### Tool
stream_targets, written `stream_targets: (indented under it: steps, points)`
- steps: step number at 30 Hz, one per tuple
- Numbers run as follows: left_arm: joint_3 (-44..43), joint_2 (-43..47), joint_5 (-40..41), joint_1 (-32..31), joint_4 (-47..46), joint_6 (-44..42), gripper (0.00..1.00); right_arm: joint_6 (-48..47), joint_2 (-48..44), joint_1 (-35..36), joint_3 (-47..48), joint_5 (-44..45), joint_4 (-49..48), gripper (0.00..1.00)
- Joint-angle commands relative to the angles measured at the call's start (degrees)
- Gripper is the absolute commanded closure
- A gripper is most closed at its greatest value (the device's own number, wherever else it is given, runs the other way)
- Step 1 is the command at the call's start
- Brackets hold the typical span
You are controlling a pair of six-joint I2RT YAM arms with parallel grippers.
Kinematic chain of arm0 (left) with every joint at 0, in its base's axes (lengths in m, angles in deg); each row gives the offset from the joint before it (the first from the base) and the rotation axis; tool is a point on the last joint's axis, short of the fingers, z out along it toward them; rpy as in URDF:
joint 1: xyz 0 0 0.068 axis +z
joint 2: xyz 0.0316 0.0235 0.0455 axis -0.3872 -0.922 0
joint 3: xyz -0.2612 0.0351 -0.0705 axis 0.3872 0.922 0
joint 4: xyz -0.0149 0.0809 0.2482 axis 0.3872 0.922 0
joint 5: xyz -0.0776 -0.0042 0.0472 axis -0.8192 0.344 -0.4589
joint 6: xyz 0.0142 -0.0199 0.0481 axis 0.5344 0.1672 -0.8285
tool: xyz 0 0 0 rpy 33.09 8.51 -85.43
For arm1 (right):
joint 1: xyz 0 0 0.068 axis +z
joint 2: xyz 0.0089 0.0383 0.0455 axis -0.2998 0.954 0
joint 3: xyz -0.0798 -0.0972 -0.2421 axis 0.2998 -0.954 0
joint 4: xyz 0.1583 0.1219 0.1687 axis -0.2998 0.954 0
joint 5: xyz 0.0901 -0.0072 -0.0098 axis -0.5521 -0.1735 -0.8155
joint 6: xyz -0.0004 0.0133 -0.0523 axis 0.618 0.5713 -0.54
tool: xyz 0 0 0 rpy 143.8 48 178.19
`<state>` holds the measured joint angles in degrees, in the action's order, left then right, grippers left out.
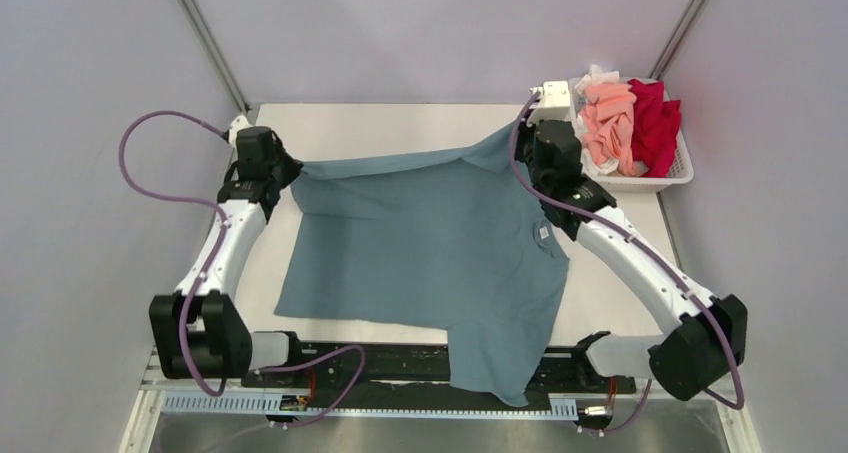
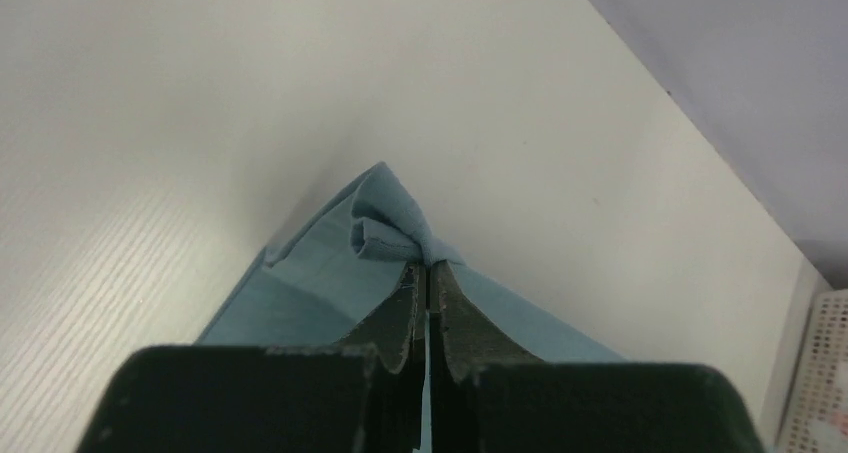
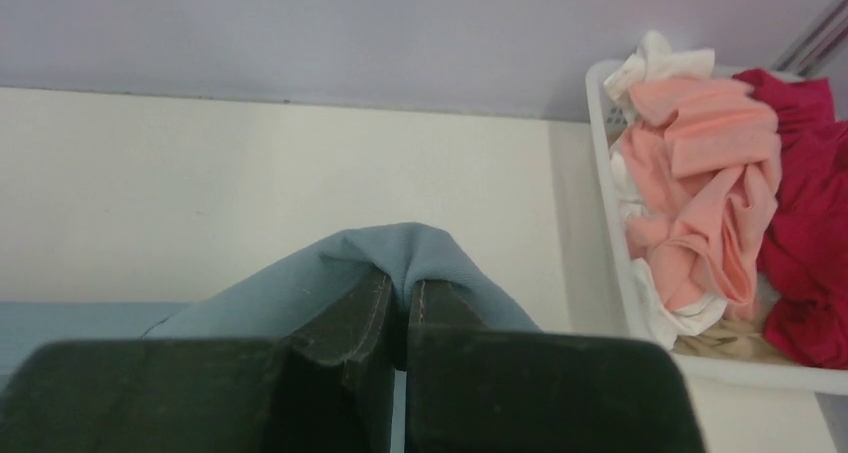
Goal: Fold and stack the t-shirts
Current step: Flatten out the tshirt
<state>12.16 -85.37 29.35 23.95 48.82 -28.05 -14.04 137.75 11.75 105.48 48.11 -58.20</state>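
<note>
One blue-grey t-shirt (image 1: 430, 243), pinched by left claw (image 2: 428, 266), right claw (image 3: 400, 286), one basket (image 1: 640, 182)

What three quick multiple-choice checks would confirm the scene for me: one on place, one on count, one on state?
1. The basket sits at the table's: A far right corner; B far left corner; C near edge.
2. Tools gripping the blue-grey t-shirt: A none; B one; C both.
3. The blue-grey t-shirt is: A folded small; B spread open; C crumpled in the basket.
Answers: 1 A, the top view shows it far right. 2 C, the left tool and right tool are each shut on cloth. 3 B, it lies unfolded, part draping over the near edge.
</note>
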Motion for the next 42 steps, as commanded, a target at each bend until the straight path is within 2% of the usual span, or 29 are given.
stream_targets:
  steps: [1,6,16,19,20,21,22,23,24,26,27,28,30,31,34,37,42]
  points:
    - [-4.18,-10.69,0.09,0.35,-9.60,0.29,1.00,7.64,4.55,-2.13,-1.85,0.72,-9.63,1.00]
    - [-12.71,-24.73,0.42,0.32,-7.49,0.32,1.00,8.99,13.93,-3.54,1.32,1.75,-10.13,1.00]
    - [-30.15,-42.77,1.57,0.32,-2.14,-0.52,1.00,11.16,31.50,-7.59,11.95,0.77,-9.59,0.99]
    - [-36.11,-47.05,1.87,0.32,0.13,-0.10,0.81,13.55,38.79,-9.58,17.02,-1.42,-8.93,0.92]
    - [-37.48,-49.21,1.85,0.32,0.27,-0.12,0.68,14.95,41.73,-10.46,19.45,-1.96,-8.92,0.89]
    - [-40.54,-50.26,1.62,0.32,0.44,-0.31,0.61,16.98,44.86,-11.46,22.24,-2.43,-8.89,0.83]
    - [-42.77,-52.66,1.42,0.41,0.91,-0.40,0.41,19.04,49.00,-12.53,26.51,-3.84,-8.88,0.77]
    - [-47.86,-53.96,1.38,0.50,2.93,-0.16,0.31,20.47,53.65,-13.74,31.68,-6.41,-8.88,0.75]
    - [-51.09,-56.61,1.25,0.70,4.31,0.03,0.12,21.62,58.10,-14.84,38.08,-10.10,-6.49,0.68]
    - [-60.26,-59.73,-0.79,0.90,9.02,-0.11,0.02,23.10,65.77,-16.46,54.25,-19.21,5.40,0.44]
    - [-64.30,-60.25,-2.07,0.93,11.53,-0.72,0.01,22.95,67.49,-16.45,58.93,-22.92,8.62,0.31]
    - [-65.19,-60.00,-2.76,0.98,12.26,-1.05,0.00,22.33,67.10,-16.27,59.67,-24.28,9.01,0.26]
    - [-63.18,-56.93,-4.10,0.97,12.42,-1.48,0.00,21.25,63.48,-15.62,55.64,-24.57,7.30,0.03]
    - [-59.10,-53.53,-5.23,0.92,10.69,-1.53,0.00,20.65,61.25,-15.40,52.52,-25.27,5.86,0.00]
    - [-48.17,-46.09,-7.11,0.76,5.21,-1.23,0.00,21.00,54.29,-15.36,42.67,-28.41,3.54,0.00]
    - [-37.33,-38.49,-7.47,-0.07,4.73,-1.18,0.00,22.14,48.73,-15.02,33.16,-31.15,3.13,0.00]
    - [-20.01,-30.21,-7.70,-3.19,2.17,-0.73,0.00,25.56,46.27,-14.51,24.52,-32.05,3.13,0.00]
